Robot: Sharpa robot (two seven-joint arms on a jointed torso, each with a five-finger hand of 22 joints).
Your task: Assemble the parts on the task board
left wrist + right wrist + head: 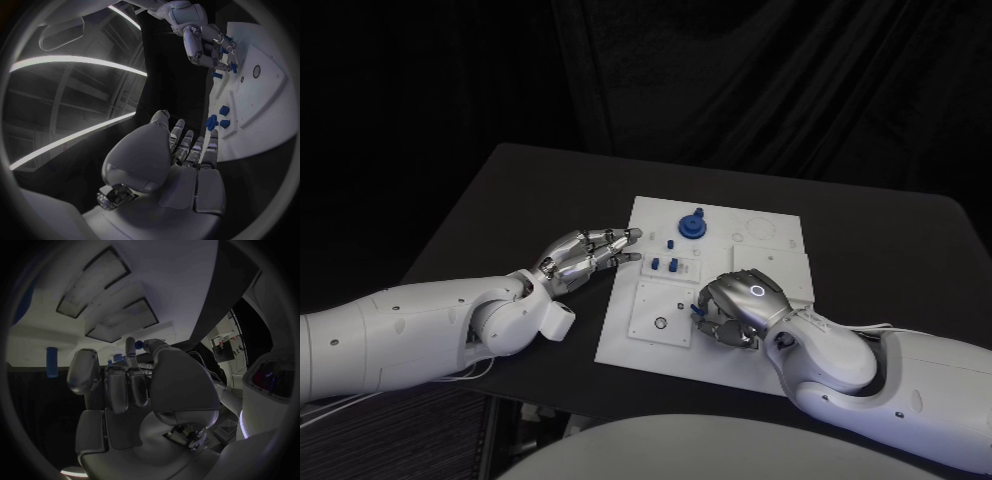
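Head view: task board (776,262) at frame centre, with a blue round part (692,227) standing at its upper left and small blue pieces (668,265) just below that. Left hand (586,252) at the board's left edge, fingers stretched out and apart, gripping nothing, tips pointing right toward those small pieces, close beside them. Right hand (737,305) curled knuckles-up over the board's lower middle; in the right wrist view, apparently pinching a small blue part (141,344) at the fingertips, though not certain. Probably nearer for the small pieces: the left.
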